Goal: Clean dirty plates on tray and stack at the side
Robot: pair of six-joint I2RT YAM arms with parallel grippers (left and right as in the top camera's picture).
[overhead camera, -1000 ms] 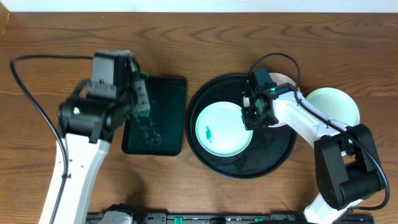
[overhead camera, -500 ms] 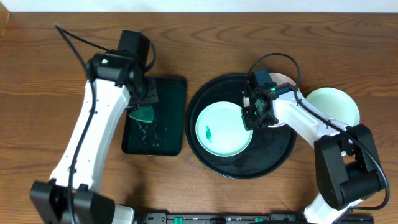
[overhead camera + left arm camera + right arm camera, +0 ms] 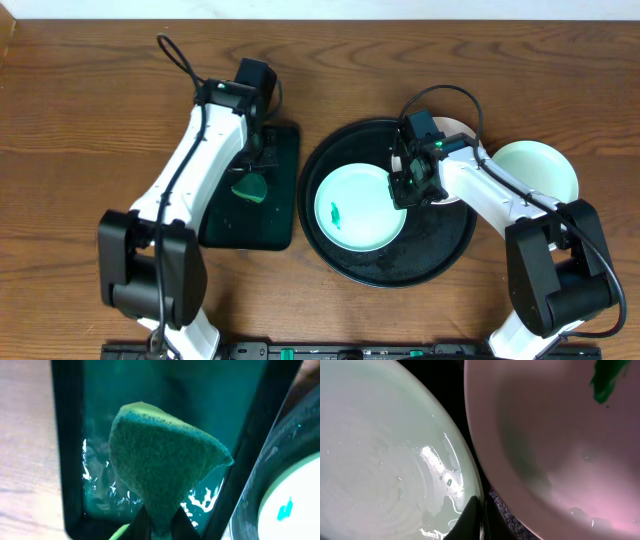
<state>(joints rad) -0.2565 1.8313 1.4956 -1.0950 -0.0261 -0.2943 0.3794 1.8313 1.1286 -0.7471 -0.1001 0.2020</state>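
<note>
A pale mint plate [image 3: 360,205] with a small green smear [image 3: 335,213] lies on the round black tray [image 3: 400,265]. My right gripper [image 3: 408,185] is shut on its right rim, and the right wrist view shows the fingers [image 3: 481,515] pinching that rim [image 3: 385,450]. A white plate [image 3: 458,126] with a green smear [image 3: 607,377] lies on the tray, partly hidden under the right arm. Another mint plate [image 3: 535,170] rests on the table to the right. My left gripper [image 3: 254,165] [image 3: 159,517] is shut on a green sponge [image 3: 160,460], held over the dark green tray.
The rectangular dark green tray [image 3: 280,215] lies left of the black tray and holds a film of water [image 3: 100,495]. Wood table surrounds both. The black tray's rim [image 3: 260,475] is close to the sponge's right.
My left arm has swung from the left side to over the green tray, carrying the sponge to the right and lower down. The right arm and the plates have not moved.
</note>
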